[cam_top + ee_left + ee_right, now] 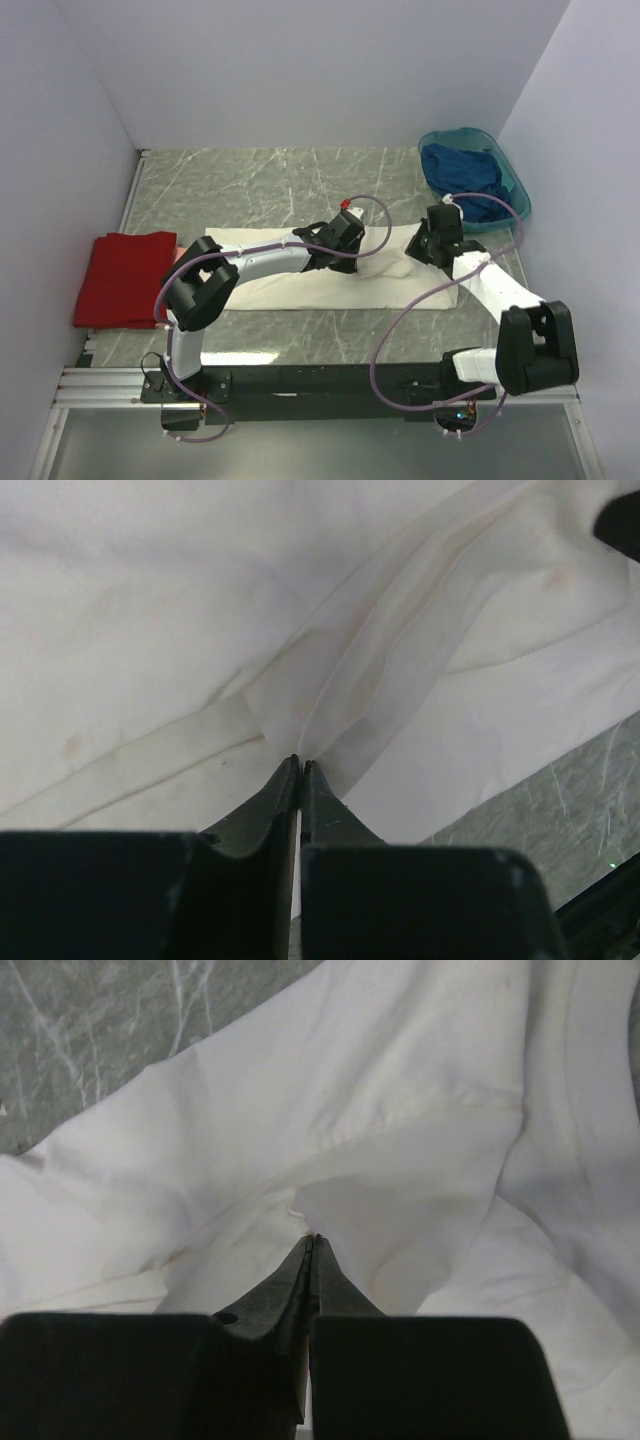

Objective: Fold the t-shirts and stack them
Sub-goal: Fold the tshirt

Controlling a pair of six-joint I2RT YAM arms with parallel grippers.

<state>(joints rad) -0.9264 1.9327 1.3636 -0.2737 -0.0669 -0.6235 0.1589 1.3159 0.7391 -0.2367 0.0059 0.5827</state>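
Note:
The cream-white t-shirt lies spread across the middle of the table. My left gripper is shut on a raised fold of it, and the left wrist view shows the cloth bunching into creases at the closed tips. My right gripper is shut on the same shirt near its right end, where white cloth puckers at the tips. The red t-shirt lies folded at the table's left edge. The dark blue t-shirt sits crumpled in the basin.
A teal oval basin stands at the back right corner. White walls close the table on the left, back and right. Grey marble tabletop shows behind the white shirt. Both arm bases sit on the black rail at the near edge.

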